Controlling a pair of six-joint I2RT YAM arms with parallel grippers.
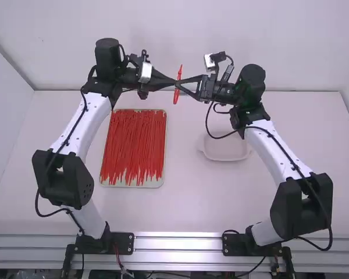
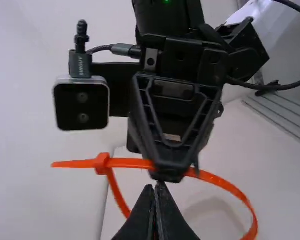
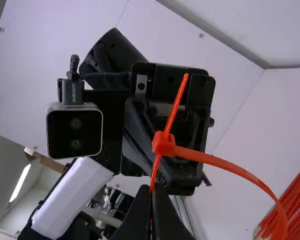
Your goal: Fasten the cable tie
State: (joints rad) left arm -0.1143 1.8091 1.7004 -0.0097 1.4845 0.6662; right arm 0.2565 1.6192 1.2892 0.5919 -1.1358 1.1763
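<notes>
A red cable tie (image 1: 178,85) hangs in the air above the back of the table, between both grippers. It is bent into a loop, and its tail passes through its head (image 2: 101,162). My left gripper (image 1: 170,82) comes in from the left. Its fingers (image 2: 162,212) are shut, with one strand of the loop running in under them. My right gripper (image 1: 184,85) faces it from the right, shut on the strap (image 3: 151,192) just below the head (image 3: 163,144). The two gripper tips nearly touch. The free tail (image 3: 179,95) sticks out past the head.
A wooden tray (image 1: 132,184) heaped with dozens of red cable ties (image 1: 134,145) lies left of centre under the left arm. A shallow white dish (image 1: 224,152) sits to the right of it. The same ties (image 3: 290,210) show in the right wrist view.
</notes>
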